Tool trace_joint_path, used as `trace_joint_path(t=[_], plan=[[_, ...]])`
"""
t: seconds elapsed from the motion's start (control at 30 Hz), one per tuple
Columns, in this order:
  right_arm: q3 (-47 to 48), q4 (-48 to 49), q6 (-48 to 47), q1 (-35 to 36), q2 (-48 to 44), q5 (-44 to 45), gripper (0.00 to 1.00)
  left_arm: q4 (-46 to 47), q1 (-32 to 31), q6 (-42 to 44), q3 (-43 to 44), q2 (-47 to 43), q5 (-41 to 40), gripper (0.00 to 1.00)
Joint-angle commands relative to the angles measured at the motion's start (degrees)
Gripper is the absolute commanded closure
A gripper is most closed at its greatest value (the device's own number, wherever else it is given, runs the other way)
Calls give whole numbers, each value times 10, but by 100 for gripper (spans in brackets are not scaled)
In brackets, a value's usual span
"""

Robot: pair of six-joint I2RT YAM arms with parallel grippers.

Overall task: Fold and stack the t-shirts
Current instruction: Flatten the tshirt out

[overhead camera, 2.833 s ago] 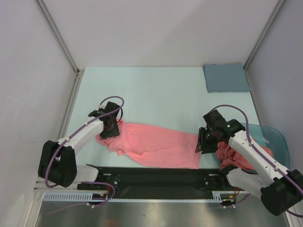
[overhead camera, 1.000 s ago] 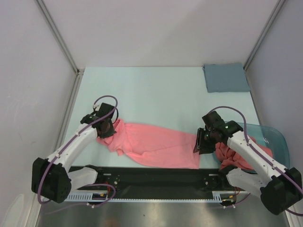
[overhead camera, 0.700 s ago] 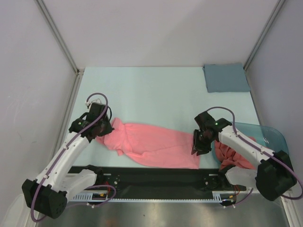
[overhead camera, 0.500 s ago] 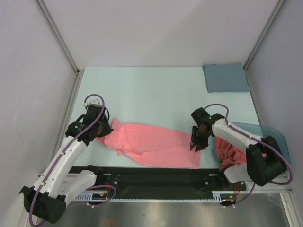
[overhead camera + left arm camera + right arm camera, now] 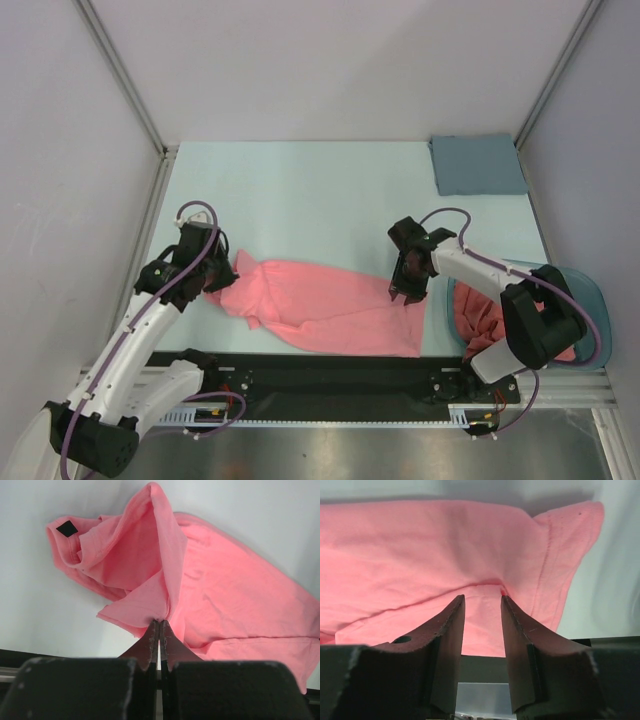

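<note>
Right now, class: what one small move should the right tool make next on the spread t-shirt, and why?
Probably close the right tool: its jaws stand apart over a crease of the t-shirt near one end, while the left tool is shut on fabric at the other end.

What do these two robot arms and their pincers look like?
The left arm and right arm are slim white tubes linked by chunky black joints, each with a thin purple cable looping alongside. The left gripper and right gripper each have two flat, dark, tapered fingers, lightly scuffed.
</note>
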Motion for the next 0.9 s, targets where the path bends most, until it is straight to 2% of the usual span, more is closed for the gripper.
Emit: trace_joint_path(t=[0.0,0.6,0.8,0.87], plan=[[10,-10,24,2,4,36,60,7,2,10,23,-10,9,100],[-3,4,47,16,48,46,67,-17,2,37,49,-24,1,100],[-7,12,44,20,57,48,77,-24,2,37,48,-40,-4,100],[0,11,42,20,60,51,83,-26,2,38,54,-42,-8,100]])
